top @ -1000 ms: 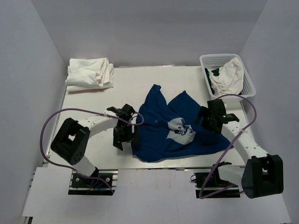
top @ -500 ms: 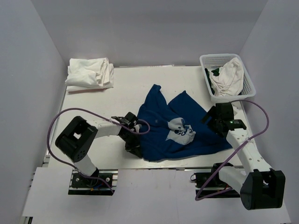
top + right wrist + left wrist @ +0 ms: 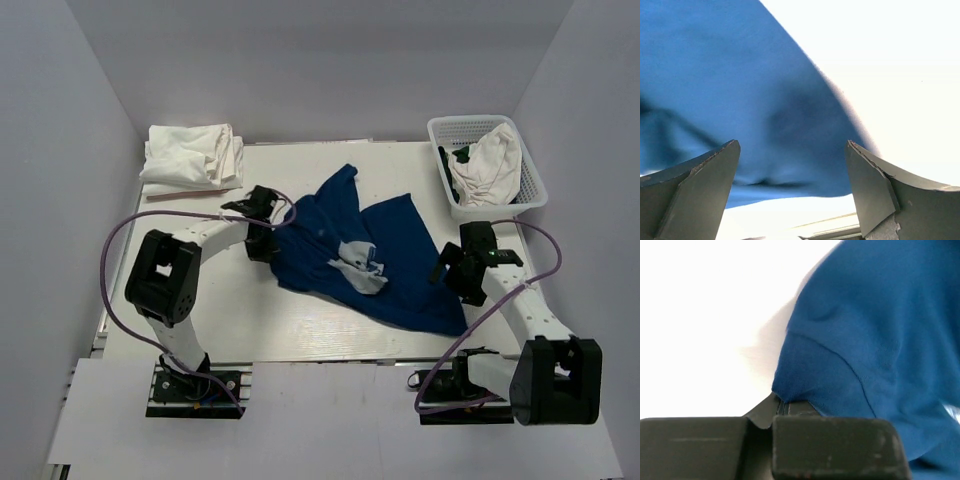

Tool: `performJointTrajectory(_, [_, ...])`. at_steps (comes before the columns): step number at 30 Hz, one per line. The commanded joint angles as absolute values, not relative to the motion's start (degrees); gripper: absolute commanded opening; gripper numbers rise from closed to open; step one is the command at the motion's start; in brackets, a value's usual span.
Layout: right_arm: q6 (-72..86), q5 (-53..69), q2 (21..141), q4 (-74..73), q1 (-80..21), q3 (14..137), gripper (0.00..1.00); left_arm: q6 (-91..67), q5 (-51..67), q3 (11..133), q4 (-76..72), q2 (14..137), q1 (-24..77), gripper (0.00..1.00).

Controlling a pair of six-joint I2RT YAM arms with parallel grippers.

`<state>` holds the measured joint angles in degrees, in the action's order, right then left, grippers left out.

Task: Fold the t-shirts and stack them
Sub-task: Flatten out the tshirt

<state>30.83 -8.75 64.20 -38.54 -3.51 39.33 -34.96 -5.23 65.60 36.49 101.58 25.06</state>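
The dark navy blue soft-cloth t-shirt lies rumpled across the middle of the white worktop. Its pale chest print is creased and partly hidden. The left fingers are clamped together on a seamed edge at the shirt's left side, a grip suited to drawing the limp knit flat. The right fingers stand wide apart above the shirt's near right corner, holding nothing, probably about to pinch the shirt's right edge farther back. A folded pile of plain white t-shirts sits at the far left corner, serving as the stack. More white cloth fills the white plastic lattice basket at the far right.
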Motion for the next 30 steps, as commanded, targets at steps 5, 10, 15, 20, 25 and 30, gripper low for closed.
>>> performJointTrajectory(5, [19.8, -6.6, 67.8, -34.6, -3.9, 42.5, 0.90, -33.5, -9.2, 63.8, 37.3, 98.2, 17.6, 0.00])
performJointTrajectory(10, [13.6, 2.5, 71.8, -21.0, -6.1, 47.9, 0.90, -32.2, -8.6, 62.6, 36.7, 96.1, 17.1, 0.00])
performJointTrajectory(15, [11.3, -1.9, 85.6, -21.3, -9.1, 56.1, 0.90, -31.6, -7.5, 63.7, 36.7, 95.5, 17.1, 0.00])
performJointTrajectory(20, [12.4, -8.3, 88.4, -20.6, -10.6, 54.8, 0.90, -30.6, -7.5, 64.2, 37.3, 95.5, 17.1, 0.00])
performJointTrajectory(25, [12.6, -9.5, 91.9, -20.4, -11.9, 54.9, 0.90, -30.0, -8.0, 64.2, 38.5, 94.9, 17.1, 0.00])
performJointTrajectory(30, [12.0, -14.6, 98.0, -20.6, -13.8, 58.7, 0.88, -30.0, -8.5, 64.2, 38.5, 93.8, 17.1, 0.00])
